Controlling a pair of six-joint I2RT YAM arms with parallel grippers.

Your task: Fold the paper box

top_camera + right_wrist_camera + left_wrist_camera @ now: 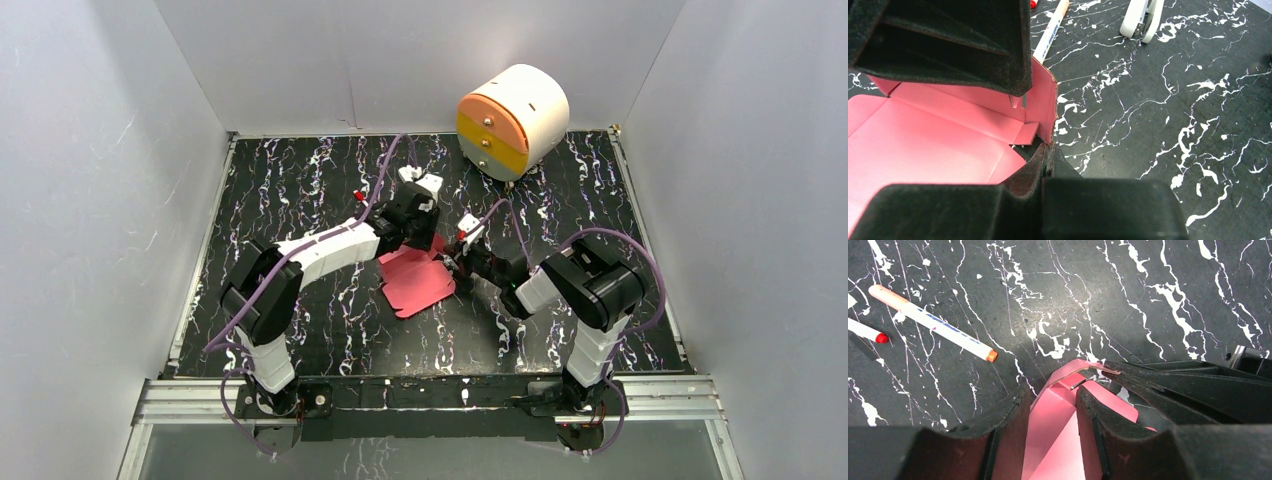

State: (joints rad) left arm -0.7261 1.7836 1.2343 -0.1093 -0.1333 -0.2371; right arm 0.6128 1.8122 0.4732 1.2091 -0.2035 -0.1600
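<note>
Paper box (415, 285) (one, pink): right jaws pinch it, left jaws spread astride.

Blue lettering is picked up on the white barrel of a marker pen (933, 322), laid flat on the black marbled table (1148, 285). In the left wrist view the print is seen running lengthwise along the barrel, between the peach cap and the orange tip, but it is too small and blurred to be read. The same blue line is caught again in the right wrist view, at a steep angle, and no letter is made out there either. No other writing, label, brand, number or sign is legible in any of the three views.
</note>
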